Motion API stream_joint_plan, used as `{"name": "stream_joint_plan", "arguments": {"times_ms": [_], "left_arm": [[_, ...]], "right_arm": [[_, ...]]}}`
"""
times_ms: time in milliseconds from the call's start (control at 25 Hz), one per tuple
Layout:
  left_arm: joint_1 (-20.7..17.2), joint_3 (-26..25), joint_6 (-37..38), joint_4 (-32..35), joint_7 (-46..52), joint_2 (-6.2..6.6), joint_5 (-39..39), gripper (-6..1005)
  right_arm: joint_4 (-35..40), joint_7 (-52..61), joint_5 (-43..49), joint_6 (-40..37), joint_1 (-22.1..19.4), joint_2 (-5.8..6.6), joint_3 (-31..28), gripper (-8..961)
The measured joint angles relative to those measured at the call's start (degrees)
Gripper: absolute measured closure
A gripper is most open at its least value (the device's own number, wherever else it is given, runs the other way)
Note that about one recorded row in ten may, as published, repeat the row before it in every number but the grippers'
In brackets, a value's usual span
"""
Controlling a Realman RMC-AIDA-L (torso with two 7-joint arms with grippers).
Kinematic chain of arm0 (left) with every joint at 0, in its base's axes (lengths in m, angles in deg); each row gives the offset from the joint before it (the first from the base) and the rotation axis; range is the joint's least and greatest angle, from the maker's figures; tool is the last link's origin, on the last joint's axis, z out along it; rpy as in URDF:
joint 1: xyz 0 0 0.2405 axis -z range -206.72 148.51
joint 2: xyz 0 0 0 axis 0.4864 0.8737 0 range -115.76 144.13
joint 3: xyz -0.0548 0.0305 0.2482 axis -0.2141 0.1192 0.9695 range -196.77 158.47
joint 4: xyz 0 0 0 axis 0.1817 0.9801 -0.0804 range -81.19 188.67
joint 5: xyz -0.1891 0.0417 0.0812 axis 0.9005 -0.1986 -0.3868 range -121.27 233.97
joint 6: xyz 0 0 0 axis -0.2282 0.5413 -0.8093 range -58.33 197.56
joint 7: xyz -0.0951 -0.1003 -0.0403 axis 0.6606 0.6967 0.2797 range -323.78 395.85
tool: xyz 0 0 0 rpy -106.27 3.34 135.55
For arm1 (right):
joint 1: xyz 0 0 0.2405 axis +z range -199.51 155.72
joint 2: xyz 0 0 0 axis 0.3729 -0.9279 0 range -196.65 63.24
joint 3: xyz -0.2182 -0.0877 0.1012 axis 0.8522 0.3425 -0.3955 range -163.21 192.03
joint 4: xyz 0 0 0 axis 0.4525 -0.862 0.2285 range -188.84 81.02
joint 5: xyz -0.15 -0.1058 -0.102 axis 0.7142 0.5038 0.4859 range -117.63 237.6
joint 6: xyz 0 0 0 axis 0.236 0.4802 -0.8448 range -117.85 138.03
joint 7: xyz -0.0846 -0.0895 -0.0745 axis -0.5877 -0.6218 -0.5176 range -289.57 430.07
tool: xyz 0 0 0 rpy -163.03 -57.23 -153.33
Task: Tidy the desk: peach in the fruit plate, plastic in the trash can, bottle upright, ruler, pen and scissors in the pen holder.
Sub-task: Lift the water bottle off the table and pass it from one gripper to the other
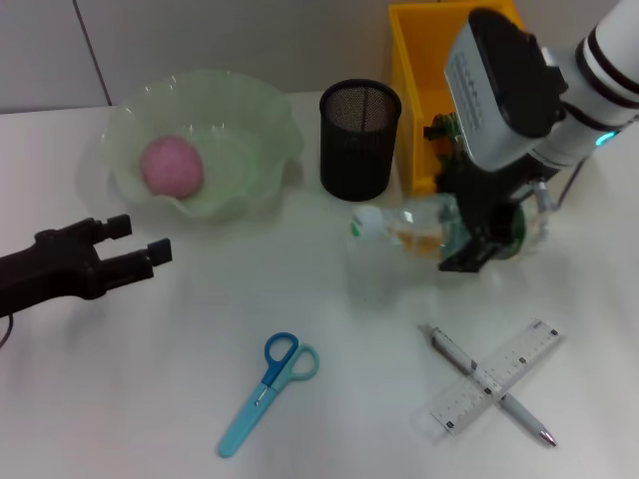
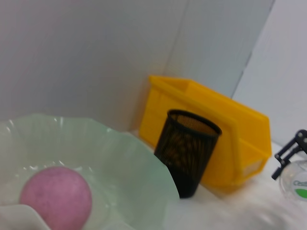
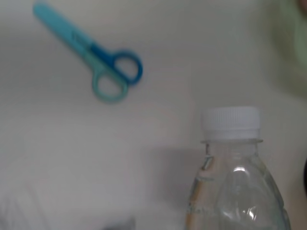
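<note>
From the head we look steeply down over the whole surface (image 1: 150,399). Left wrist sits low, facing the pen holder (image 2: 189,151) and yellow bin (image 2: 230,134), nearly level. Right wrist hangs close over the bottle (image 3: 235,177), sharing scissors (image 3: 96,62).

Peach (image 1: 171,166): one
Fruit plate (image 1: 262,110): one
Pen holder (image 1: 358,140): one
Yellow bin (image 1: 411,90): one
Bottle (image 1: 409,224): one
Scissors (image 1: 268,391): one pair
Pen (image 1: 521,412): one
Ruler (image 1: 519,354): one
</note>
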Motion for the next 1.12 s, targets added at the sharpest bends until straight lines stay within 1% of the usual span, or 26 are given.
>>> {"name": "stream_joint_plan", "arguments": {"times_ms": [40, 120, 160, 200, 320, 360, 400, 600, 680, 760, 800, 920, 960, 1000, 1120], "left_arm": [[-0.14, -1.28, 0.79, -0.01, -0.26, -0.27, 0.01, 211], [-0.15, -1.64, 1.12, -0.02, -0.3, -0.36, 0.01, 211], [-0.17, -2.6, 2.17, -0.03, -0.38, -0.59, 0.02, 212], [-0.17, -2.6, 2.17, -0.03, -0.38, -0.59, 0.02, 212], [-0.2, -3.57, 4.08, -0.09, -0.49, -1.02, 0.49, 212], [-0.2, -3.57, 4.08, -0.09, -0.49, -1.02, 0.49, 212], [-0.18, -3.57, 4.54, -0.2, -0.52, -1.18, 0.94, 213], [-0.12, -3.54, 4.97, -0.37, -0.56, -1.27, 1.31, 213], [-0.21, -3.59, 7.0, -0.69, -0.62, -1.33, 4.02, 214], [-0.21, -3.59, 7.0, -0.69, -0.62, -1.33, 4.02, 214], [-0.21, -3.59, 7.0, -0.69, -0.62, -1.33, 4.02, 214], [-0.45, -3.66, 9.79, -0.78, -1.21, -1.27, 6.74, 215], [-0.45, -3.66, 9.79, -0.78, -1.21, -1.27, 6.74, 215], [-0.45, -3.66, 9.79, -0.78, -1.21, -1.27, 6.74, 215], [-0.61, -3.98, 11.1, -0.83, -1.96, -1.23, 8.21, 215]], "right_arm": [[0.17, 0.01, -1.33, -0.11, -0.01, 0.0, -0.45, 192], [0.32, 0.06, -3.64, -0.14, -0.05, -0.06, -1.19, 192], [0.32, 0.27, -6.01, 0.11, -0.23, -0.17, -1.94, 192], [0.32, 0.27, -6.01, 0.11, -0.23, -0.17, -1.94, 192], [-0.1, 0.31, -10.14, 0.41, -0.61, -0.21, -2.56, 191], [-0.63, 0.29, -12.86, 0.83, -0.94, -0.21, -2.63, 191], [-0.63, 0.29, -12.86, 0.83, -0.94, -0.21, -2.63, 191], [-4.07, -0.41, -19.11, 3.77, -1.95, -0.2, -2.59, 191], [-5.67, -1.23, -22.41, 4.62, -2.63, -0.2, -2.58, 191], [-7.62, -2.25, -27.55, 5.74, -3.75, -0.27, -2.37, 191], [-7.62, -2.25, -27.55, 5.74, -3.75, -0.27, -2.37, 191], [-9.16, -3.21, -32.28, 6.49, -4.93, -0.35, -2.29, 191], [-10.1, -4.16, -35.89, 7.0, -5.96, -0.4, -2.2, 191], [-10.1, -4.16, -35.89, 7.0, -5.96, -0.4, -2.2, 191], [-11.71, -5.6, -40.51, 8.15, -7.05, -0.48, -2.08, 191]]}}
